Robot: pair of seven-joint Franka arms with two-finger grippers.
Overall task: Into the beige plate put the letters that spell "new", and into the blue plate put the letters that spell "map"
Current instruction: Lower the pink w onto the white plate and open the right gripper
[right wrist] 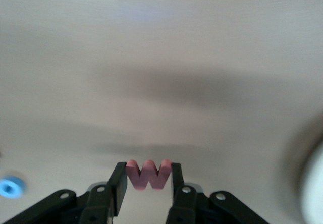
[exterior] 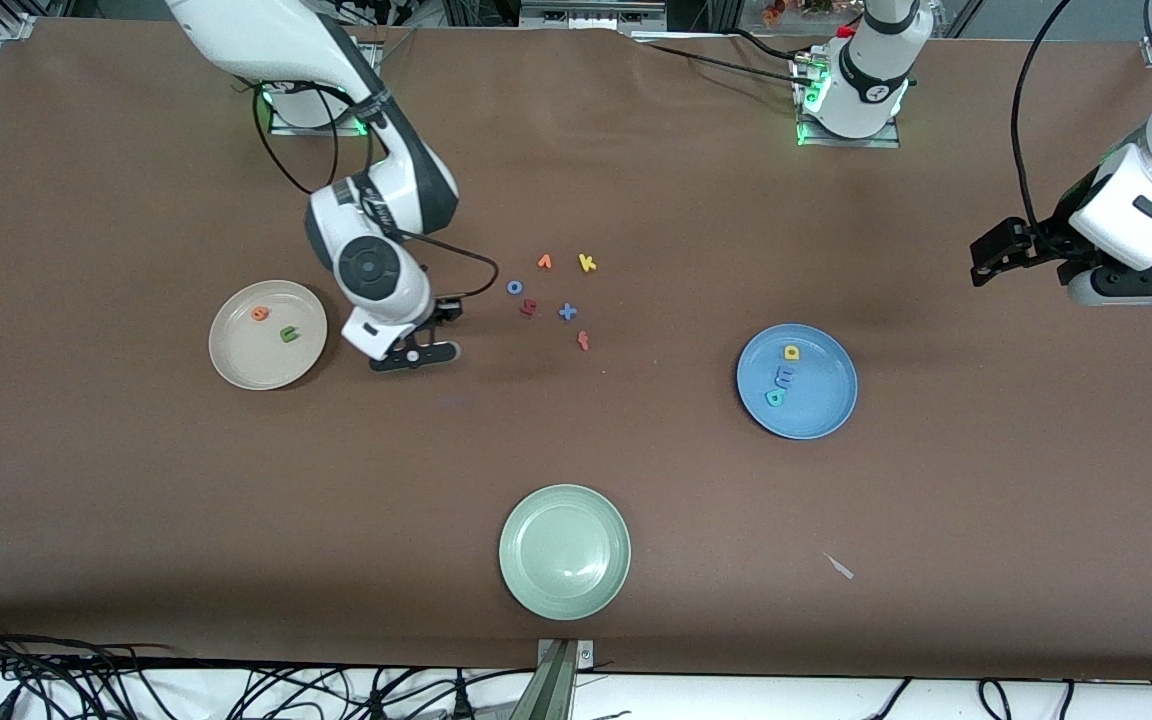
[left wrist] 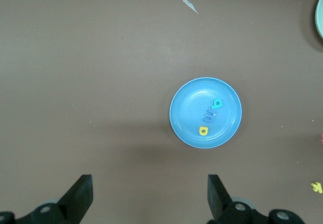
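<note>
The left gripper (left wrist: 147, 199) hangs wide open over bare tabletop (left wrist: 91, 82). The blue plate (left wrist: 187, 120) holds a teal "p" (left wrist: 217, 103), light blue "m" (left wrist: 209, 115) and yellow "a" (left wrist: 203, 130) (all near its middle).

Even overhead light; soft shadows (right wrist view blurred)

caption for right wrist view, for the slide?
Right gripper shut on the pink "w", carried above the brown table.

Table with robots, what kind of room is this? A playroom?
More likely a robot lab. Three arms are bolted to the brown table, loose cables hang at its edge, and the right gripper holds a foam "w" for sorting practice.
</note>
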